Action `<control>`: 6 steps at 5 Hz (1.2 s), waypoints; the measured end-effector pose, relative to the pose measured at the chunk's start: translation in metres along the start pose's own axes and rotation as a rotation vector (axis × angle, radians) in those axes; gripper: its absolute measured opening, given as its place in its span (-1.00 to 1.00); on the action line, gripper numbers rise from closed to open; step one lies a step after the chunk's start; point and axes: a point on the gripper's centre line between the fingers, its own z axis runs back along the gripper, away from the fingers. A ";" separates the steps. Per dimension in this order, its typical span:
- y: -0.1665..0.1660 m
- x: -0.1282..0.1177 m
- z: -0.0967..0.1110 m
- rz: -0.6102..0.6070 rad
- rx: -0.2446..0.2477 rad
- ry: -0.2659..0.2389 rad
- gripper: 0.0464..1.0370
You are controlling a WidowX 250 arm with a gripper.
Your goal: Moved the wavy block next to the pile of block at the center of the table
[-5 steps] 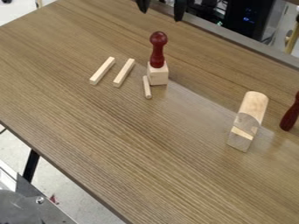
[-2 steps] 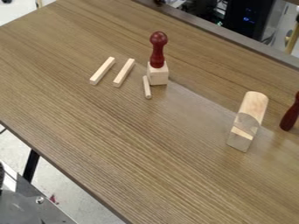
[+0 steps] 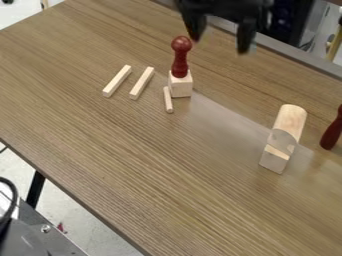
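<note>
My gripper [image 3: 220,37] hangs over the far edge of the table, fingers spread with nothing between them. In front of its left finger, a dark red turned piece with a round knob [image 3: 180,57] stands upright on a pale wooden cube [image 3: 180,85]. A small pale rod [image 3: 168,100] lies beside the cube. Two pale sticks [image 3: 117,81] [image 3: 141,83] lie farther left. Toward the right is a pale group with a rounded piece [image 3: 291,118] and an angular block [image 3: 274,159]. Another dark red curved piece [image 3: 331,132] is cut by the right edge.
The wooden table [image 3: 133,165] slants across the view, with a grey rim [image 3: 287,50] along its far side. Dark equipment stands beyond that rim. At the lower left, below the table's near edge, are a metal surface [image 3: 50,242] and a dark cable.
The gripper was at the top edge, then nearly out of view, and is now lower and farther right. The dark cable at the lower left has shifted. The blocks have stayed put.
</note>
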 end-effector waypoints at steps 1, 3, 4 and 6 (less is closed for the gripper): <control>-0.025 -0.011 0.003 0.024 0.023 0.006 0.92; -0.057 -0.013 -0.019 0.057 0.069 0.083 0.92; -0.066 -0.015 -0.027 0.048 0.037 0.123 0.92; -0.079 -0.016 -0.040 -0.025 -0.005 0.153 0.92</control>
